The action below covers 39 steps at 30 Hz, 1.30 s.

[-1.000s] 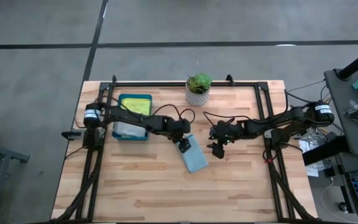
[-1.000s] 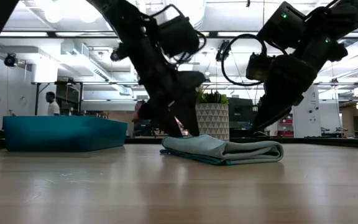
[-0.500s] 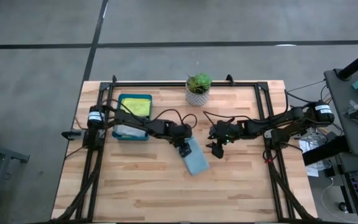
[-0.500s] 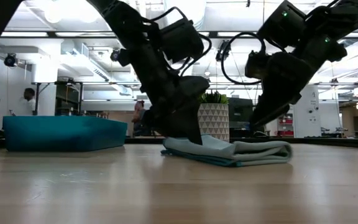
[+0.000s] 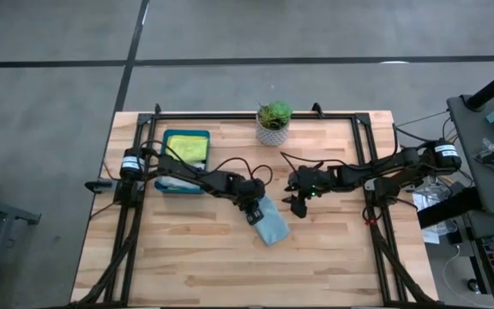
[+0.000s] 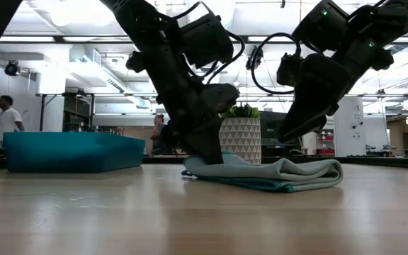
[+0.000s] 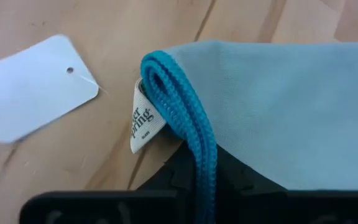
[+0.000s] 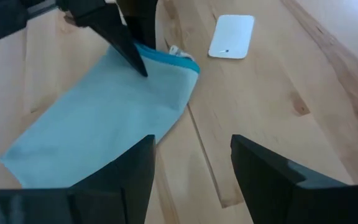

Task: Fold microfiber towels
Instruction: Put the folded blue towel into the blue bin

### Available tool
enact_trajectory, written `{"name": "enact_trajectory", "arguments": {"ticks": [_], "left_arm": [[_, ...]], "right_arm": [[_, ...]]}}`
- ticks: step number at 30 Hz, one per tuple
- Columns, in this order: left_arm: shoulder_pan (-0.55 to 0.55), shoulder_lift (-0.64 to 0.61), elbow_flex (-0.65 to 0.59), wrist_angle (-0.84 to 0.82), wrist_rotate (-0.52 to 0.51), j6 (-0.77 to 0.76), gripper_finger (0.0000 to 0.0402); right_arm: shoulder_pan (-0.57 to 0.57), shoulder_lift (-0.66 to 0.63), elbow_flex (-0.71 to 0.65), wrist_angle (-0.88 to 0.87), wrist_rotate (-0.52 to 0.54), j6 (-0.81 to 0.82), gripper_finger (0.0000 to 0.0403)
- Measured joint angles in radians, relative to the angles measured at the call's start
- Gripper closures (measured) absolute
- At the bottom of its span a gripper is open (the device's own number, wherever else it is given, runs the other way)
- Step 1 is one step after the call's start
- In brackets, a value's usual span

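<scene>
Grey concrete floor surrounds the wooden counter [image 5: 187,257], which carries a dark teal tray [image 5: 185,160] near its far left corner and a potted plant [image 5: 274,122] at the middle of its far edge. A light teal towel [image 5: 268,223], folded into a narrow strip, lies near the counter's middle. The left gripper [image 5: 253,212] is down on the towel's end nearest the tray, its fingers pressed together and pinching the darker stitched hem [image 7: 185,118] beside the sewn label [image 7: 143,124]. A loose white tag [image 7: 36,87] lies on the wood just beside that corner. The right gripper [image 5: 296,204] hangs just beside the towel on the side away from the tray, its fingers [image 8: 263,171] spread, holding nothing. In the tray lie a yellow towel [image 5: 189,147] and a pale grey towel [image 5: 178,178].
</scene>
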<state>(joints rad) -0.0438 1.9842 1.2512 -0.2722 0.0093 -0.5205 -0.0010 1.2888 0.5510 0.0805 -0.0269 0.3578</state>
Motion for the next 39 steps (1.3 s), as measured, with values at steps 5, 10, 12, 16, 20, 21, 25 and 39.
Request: {"name": "enact_trajectory", "arguments": {"ticks": [5,10,12,16,20,21,25,39], "left_arm": [[-0.006,-0.016,0.001,-0.006,-0.005,0.002,0.0392],[-0.012,-0.052,0.0,-0.011,-0.052,0.002,0.0395],[-0.012,-0.062,0.0,-0.014,-0.065,0.002,0.0396],[-0.012,-0.098,0.0,-0.085,-0.138,-0.019,0.0397],[-0.012,-0.138,-0.004,-0.194,-0.204,-0.028,0.0398],[-0.012,-0.151,-0.005,-0.217,-0.217,-0.035,0.0398],[-0.01,-0.211,-0.016,-0.281,-0.263,-0.05,0.0398],[-0.009,-0.418,-0.02,-0.492,-0.348,-0.054,0.0399]], "right_arm": [[0.0,0.0,0.0,0.007,0.0,0.001,0.0204],[0.0,0.0,0.0,0.01,0.0,-0.002,0.0204],[0.0,0.0,0.0,0.012,0.0,-0.007,0.0204],[0.0,0.0,0.0,0.021,0.0,-0.014,0.0204],[0.0,0.0,0.0,0.036,0.0,-0.016,0.0204],[0.0,0.0,0.0,0.038,0.001,-0.016,0.0204],[0.0,0.0,0.0,0.045,0.0,-0.017,0.0204],[0.0,0.002,0.001,0.068,0.0,-0.018,0.0204]]}}
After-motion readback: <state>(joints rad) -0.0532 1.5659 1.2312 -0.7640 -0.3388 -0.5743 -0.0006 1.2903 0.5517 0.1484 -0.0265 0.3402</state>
